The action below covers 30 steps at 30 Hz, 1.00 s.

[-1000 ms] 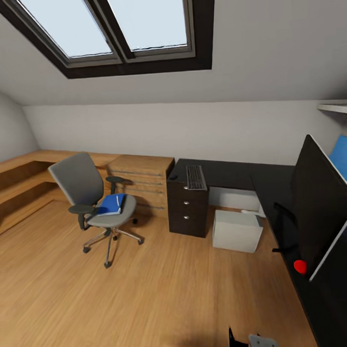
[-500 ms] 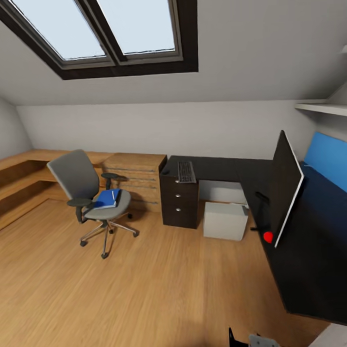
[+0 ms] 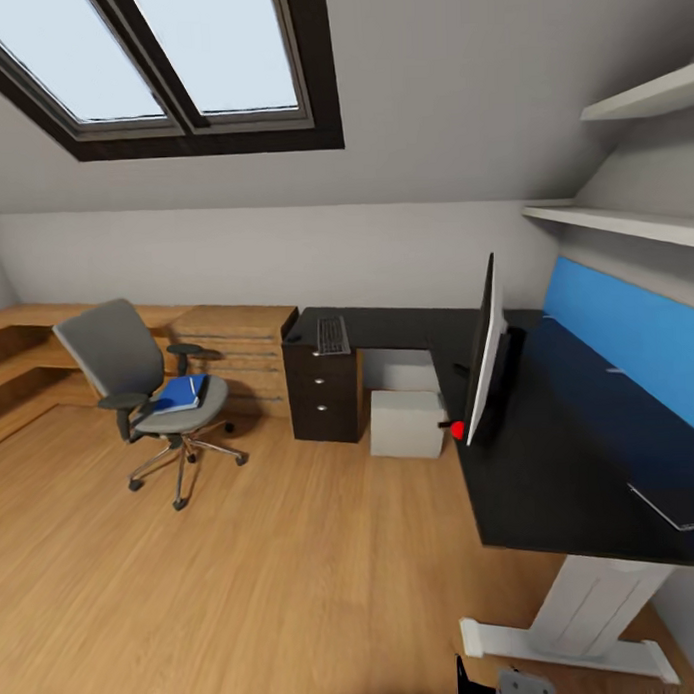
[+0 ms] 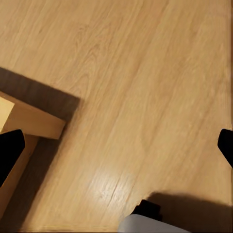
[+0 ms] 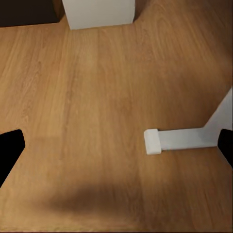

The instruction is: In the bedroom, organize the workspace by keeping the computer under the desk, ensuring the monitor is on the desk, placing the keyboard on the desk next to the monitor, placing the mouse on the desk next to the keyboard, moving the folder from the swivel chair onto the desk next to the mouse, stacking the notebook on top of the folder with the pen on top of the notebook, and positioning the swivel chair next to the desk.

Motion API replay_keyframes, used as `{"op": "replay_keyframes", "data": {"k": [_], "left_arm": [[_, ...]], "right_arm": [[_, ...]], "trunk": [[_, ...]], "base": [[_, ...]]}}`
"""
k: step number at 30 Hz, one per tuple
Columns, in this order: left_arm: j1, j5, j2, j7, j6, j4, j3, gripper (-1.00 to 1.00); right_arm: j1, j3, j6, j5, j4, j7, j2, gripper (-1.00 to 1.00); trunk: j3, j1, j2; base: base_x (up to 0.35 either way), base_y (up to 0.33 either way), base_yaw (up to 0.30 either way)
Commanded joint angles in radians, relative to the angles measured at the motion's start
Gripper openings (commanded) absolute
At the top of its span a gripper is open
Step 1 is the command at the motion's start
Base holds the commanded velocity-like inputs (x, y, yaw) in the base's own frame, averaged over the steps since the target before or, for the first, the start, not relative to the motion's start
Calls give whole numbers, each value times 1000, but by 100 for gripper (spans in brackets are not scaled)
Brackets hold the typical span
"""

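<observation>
Done: monitor (image 3: 484,354) upright on desk (image 3: 551,460), keyboard (image 3: 332,335) on far wing, computer (image 3: 408,422) beneath. Left: blue folder (image 3: 179,393) on chair (image 3: 138,389). Both claws wide open, empty, over floor (image 3: 295,569).

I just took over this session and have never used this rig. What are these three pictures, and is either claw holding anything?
You are driving a wheeled two-armed robot in a simulated attic bedroom. The big picture is its head camera: swivel chair with the blue folder on its seat, keyboard and monitor on the black desk, grey computer beneath. The other two look down from each wrist at the wood floor. The left claw and right claw both stand open, holding nothing.
</observation>
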Motion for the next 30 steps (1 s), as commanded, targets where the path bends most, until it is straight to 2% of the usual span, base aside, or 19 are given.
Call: {"op": "replay_keyframes", "data": {"k": [1,11,12,13,19,20,23,24,28,30], "left_arm": [[-1,11,1,6,-6,-1,-6,100],[-1,10,1,6,-6,-1,-6,100],[-1,9,2,7,-6,-1,-6,100],[-1,9,7,7,-6,-1,-5,100],[-1,9,22,8,-6,-3,10,100],[-1,9,25,8,-6,-6,44,100],[-1,9,27,7,-10,-9,81,100],[-1,9,27,7,-14,-11,104,100],[-1,9,27,7,-20,-12,137,100],[-1,9,27,6,-22,-12,148,100]], "right_arm": [[-1,9,-2,-4,1,-6,0,100],[-1,10,-2,-4,0,-6,-4,100],[-1,10,-2,-4,-1,-6,-9,100],[-1,8,-1,-5,-5,-6,-27,100],[-1,1,0,-10,-34,-8,-63,100],[-1,-14,1,-13,-79,-15,-82,100],[-1,-44,1,-19,-116,-21,-96,100],[-1,-71,3,-26,-141,-23,-106,100],[-1,-118,27,-38,-194,-25,-122,100],[-1,-138,71,-42,-243,-26,-134,100]], "trunk": [[-1,-1,-1],[-1,-1,-1],[-1,-1,-1],[-1,-1,-1],[-1,-1,-1],[-1,-1,-1],[-1,-1,-1],[-1,-1,-1],[-1,-1,-1],[-1,-1,-1]], "base": [[-302,-186,-19],[-180,-270,-6],[-37,-330,-1],[-15,-339,0],[-7,-343,0],[-1,-345,0],[-1,-346,0],[0,-346,0],[0,-326,0],[0,-192,0]]}}
